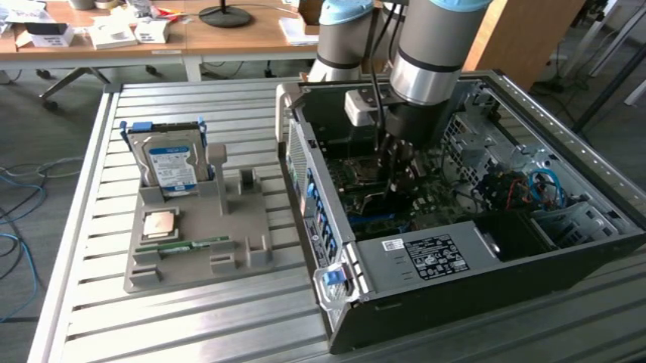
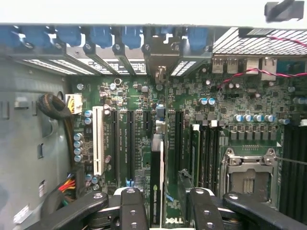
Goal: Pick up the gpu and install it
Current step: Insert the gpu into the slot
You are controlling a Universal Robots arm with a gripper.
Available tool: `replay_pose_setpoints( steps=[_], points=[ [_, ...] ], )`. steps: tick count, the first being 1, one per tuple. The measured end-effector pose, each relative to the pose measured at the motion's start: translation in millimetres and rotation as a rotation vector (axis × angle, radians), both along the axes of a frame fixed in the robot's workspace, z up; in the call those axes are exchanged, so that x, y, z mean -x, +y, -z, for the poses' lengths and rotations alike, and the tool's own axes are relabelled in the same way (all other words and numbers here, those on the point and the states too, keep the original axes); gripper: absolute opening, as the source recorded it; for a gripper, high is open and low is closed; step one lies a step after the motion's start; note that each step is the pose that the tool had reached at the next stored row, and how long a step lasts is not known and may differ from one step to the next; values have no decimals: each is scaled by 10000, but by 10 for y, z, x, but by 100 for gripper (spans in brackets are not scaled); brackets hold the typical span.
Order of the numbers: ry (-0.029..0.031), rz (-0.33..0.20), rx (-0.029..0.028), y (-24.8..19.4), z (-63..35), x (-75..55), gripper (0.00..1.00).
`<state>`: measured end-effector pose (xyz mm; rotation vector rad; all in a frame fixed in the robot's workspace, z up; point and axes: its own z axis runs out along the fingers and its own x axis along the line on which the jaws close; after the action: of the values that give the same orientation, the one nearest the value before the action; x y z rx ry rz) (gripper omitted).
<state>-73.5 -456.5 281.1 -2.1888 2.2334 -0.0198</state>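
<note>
The slatted metal table (image 1: pixel 91 302) carries two assemblies: an open computer case (image 1: pixel 474 302) towards the exterior view's right and a grey holder tray (image 1: pixel 192 265) towards the exterior view's left, close to each other. The robot arm (image 1: pixel 434 53) descends from above into the open side of the case. The motherboard (image 2: pixel 120 96) covers the case floor, with parallel expansion slots, a row of memory slots and an empty processor socket (image 2: pixel 247 175). On the tray, a hard drive (image 1: pixel 172 162) with a blue-white label stands upright in the far cradle. A square processor chip (image 1: pixel 162 224) lies flat nearer the camera, and a narrow green memory stick (image 1: pixel 187 243) lies just beside it. The gpu (image 2: pixel 157 172) is inside the case: in the wrist view it appears edge-on, standing upright on the motherboard in line with one expansion slot, and its bracket end meets the rear slot openings. Full seating in the slot cannot be confirmed. The gripper (image 2: pixel 167 194) sits directly above the card with its jaws partly open. The two black fingers (image 2: pixel 132 211) straddle the card, with a visible gap on one side; contact on the other side cannot be determined.
</note>
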Motion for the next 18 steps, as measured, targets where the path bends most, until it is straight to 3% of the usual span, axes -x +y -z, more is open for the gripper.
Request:
replay_pose_setpoints(
  steps=[18],
  points=[
    [-3, 0, 1, 0, -402, 0, 41]
  ],
)
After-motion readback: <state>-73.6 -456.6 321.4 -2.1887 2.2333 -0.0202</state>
